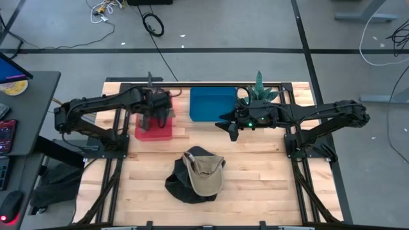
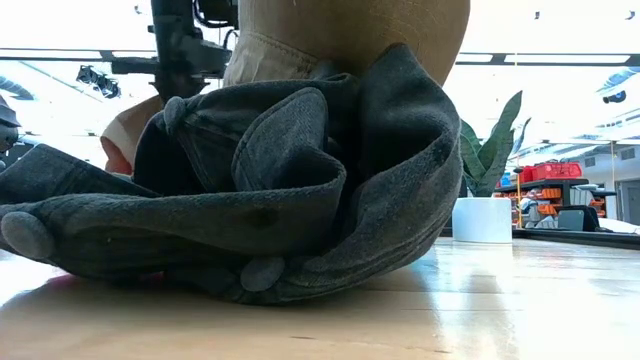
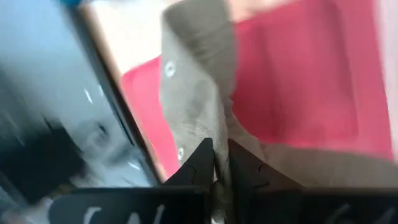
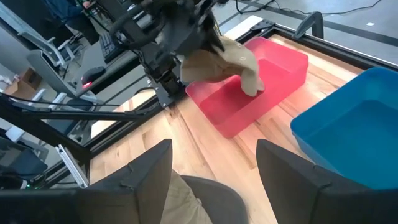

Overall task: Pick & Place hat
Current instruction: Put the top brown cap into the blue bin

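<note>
Hat (image 4: 227, 62): tan, hanging into red bin (image 4: 273, 84), pinched by left end effector (image 3: 214, 163), arm reaching in from worktop side. Right end effector (image 4: 214, 180): released, hovering beside blue bin (image 1: 212, 103).

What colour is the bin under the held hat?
Red bin, clearest in the right wrist view.

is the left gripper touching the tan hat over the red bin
Touching. The left wrist view shows the left gripper with its jaws pinched on the tan hat; the right wrist view shows that hat hanging from it above the red bin.
</note>
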### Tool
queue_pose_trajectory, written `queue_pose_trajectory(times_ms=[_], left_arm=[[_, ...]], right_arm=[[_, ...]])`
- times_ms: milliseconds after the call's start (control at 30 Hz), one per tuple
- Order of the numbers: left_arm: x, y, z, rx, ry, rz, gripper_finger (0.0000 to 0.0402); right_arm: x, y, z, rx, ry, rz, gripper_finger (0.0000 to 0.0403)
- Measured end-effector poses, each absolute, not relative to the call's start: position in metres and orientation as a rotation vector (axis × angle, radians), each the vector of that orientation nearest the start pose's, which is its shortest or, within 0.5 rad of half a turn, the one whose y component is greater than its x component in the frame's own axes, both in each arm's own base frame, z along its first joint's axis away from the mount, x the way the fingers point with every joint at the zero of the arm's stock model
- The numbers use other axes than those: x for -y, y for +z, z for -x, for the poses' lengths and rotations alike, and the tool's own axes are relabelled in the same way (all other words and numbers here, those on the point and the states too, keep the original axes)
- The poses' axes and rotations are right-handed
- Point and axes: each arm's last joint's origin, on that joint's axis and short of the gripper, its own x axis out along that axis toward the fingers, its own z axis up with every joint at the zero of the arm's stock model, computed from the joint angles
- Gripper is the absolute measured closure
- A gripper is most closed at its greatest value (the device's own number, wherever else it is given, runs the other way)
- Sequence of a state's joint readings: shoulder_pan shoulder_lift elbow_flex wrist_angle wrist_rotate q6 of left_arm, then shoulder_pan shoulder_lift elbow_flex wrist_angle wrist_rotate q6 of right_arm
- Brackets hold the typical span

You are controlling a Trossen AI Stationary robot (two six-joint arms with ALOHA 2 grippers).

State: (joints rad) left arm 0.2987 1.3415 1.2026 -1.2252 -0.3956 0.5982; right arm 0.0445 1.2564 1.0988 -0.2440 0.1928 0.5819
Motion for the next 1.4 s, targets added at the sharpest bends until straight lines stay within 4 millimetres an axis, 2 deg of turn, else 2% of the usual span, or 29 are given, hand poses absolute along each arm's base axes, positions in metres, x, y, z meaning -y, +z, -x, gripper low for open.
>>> queue_pose_trajectory(times_ms=[200, 367, 467, 567, 733, 900, 1067, 1300, 1400], left_arm=[[-0.100, 0.294, -0.209, -1.426, 0.590, -0.109, 0.0380], [-0.117, 0.295, -0.202, -1.262, 0.927, 0.248, 0.0380], [-0.123, 0.298, -0.201, -1.113, 1.076, 0.434, 0.0380], [-0.125, 0.308, -0.202, -0.879, 1.164, 0.596, 0.0380], [-0.130, 0.331, -0.207, -0.473, 1.208, 0.758, 0.0380], [-0.133, 0.343, -0.209, -0.277, 1.212, 0.846, 0.0380], [-0.126, 0.360, -0.213, -0.092, 1.133, 0.896, 0.0380], [-0.112, 0.401, -0.212, 0.313, 1.000, 0.919, 0.0380], [-0.103, 0.414, -0.216, 0.428, 0.942, 0.906, 0.0380]], right_arm=[[-0.007, 0.338, -0.278, -0.345, -0.256, -0.517, 0.0168], [-0.007, 0.338, -0.278, -0.345, -0.255, -0.511, 0.0168], [-0.007, 0.338, -0.278, -0.345, -0.255, -0.511, 0.0168], [-0.007, 0.338, -0.278, -0.345, -0.254, -0.510, 0.0168], [-0.007, 0.338, -0.278, -0.343, -0.252, -0.500, 0.0168], [-0.007, 0.338, -0.278, -0.350, -0.248, -0.471, 0.0168], [-0.007, 0.339, -0.279, -0.342, -0.236, -0.424, 0.0168], [-0.007, 0.358, -0.284, -0.153, -0.173, -0.267, 0.0168], [-0.007, 0.370, -0.286, -0.037, -0.155, -0.204, 0.0165]])
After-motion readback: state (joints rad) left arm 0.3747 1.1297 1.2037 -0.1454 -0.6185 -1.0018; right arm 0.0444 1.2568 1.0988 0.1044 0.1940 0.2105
